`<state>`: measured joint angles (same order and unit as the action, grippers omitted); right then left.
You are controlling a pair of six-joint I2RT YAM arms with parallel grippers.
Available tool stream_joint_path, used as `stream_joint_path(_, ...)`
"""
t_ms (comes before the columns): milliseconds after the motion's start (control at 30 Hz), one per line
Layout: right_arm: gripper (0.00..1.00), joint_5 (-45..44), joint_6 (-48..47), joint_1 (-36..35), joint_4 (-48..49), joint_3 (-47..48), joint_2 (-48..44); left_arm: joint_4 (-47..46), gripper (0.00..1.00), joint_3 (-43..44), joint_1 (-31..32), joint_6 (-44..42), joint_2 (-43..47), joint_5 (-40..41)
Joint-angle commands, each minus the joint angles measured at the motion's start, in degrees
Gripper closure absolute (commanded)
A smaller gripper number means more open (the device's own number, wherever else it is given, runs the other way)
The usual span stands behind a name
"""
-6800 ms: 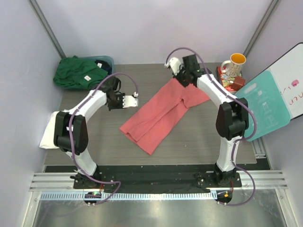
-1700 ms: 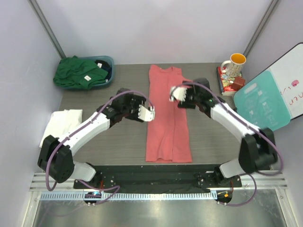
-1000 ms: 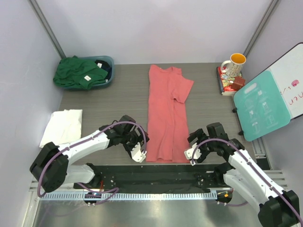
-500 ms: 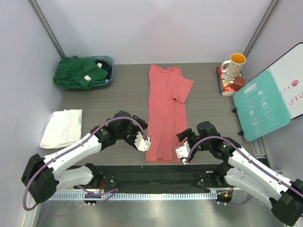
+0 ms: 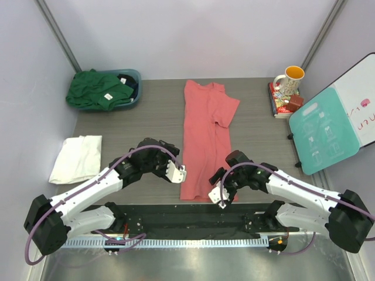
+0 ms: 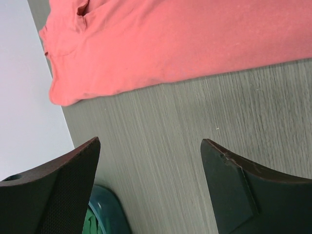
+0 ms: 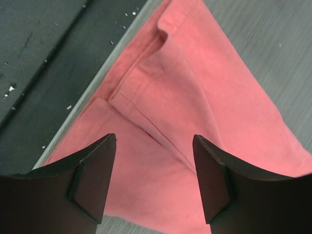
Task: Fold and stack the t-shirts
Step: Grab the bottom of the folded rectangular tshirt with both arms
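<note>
The coral-red t-shirt (image 5: 202,140) lies folded into a long strip down the middle of the table, its hem at the near edge. My left gripper (image 5: 177,174) is open just left of the hem end; in the left wrist view it (image 6: 150,141) hangs over bare table with the coral-red t-shirt (image 6: 161,44) beyond it. My right gripper (image 5: 217,194) is open over the hem's right corner; in the right wrist view it (image 7: 153,139) straddles the coral-red t-shirt's (image 7: 195,97) layered hem without pinching it. The white t-shirt (image 5: 77,158) lies folded at the left. The dark green t-shirt (image 5: 96,91) fills the teal tub.
The teal tub (image 5: 133,77) stands at the back left; its rim (image 6: 109,214) also shows in the left wrist view. A mug (image 5: 289,79) and a small red stack (image 5: 285,102) sit at the back right. A teal board (image 5: 322,132) leans on the right. A black strip (image 7: 44,53) borders the near edge.
My right gripper has swung left onto the hem's right corner and its jaws have opened. My left gripper has moved up to the shirt's left edge and opened.
</note>
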<state>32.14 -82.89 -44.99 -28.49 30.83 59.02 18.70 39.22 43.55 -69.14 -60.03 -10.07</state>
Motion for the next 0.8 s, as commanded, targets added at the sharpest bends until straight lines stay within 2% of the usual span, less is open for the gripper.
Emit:
stream_joint_path(0, 0.32, 2.05, -0.87, -2.81, 1.77, 2.04, 1.79, -3.05, 0.16, 2.79, 0.22, 0.50, -0.09, 0.83)
stream_joint_path(200, 0.34, 1.17, 2.03, -5.19, 4.32, 0.38, 2.50, -3.05, 0.16, 3.05, 0.31, 0.06, 0.00, 1.80)
stream_joint_path(400, 0.43, 0.73, 3.79, -6.42, 6.34, -0.24, 4.51, -3.23, 0.16, 3.14, 0.22, 0.15, 0.09, 1.89)
stream_joint_path(767, 0.40, 0.03, 3.44, -7.13, 3.80, 0.37, 5.14, -2.97, 0.16, 4.11, 0.22, 0.41, 0.97, 2.68)
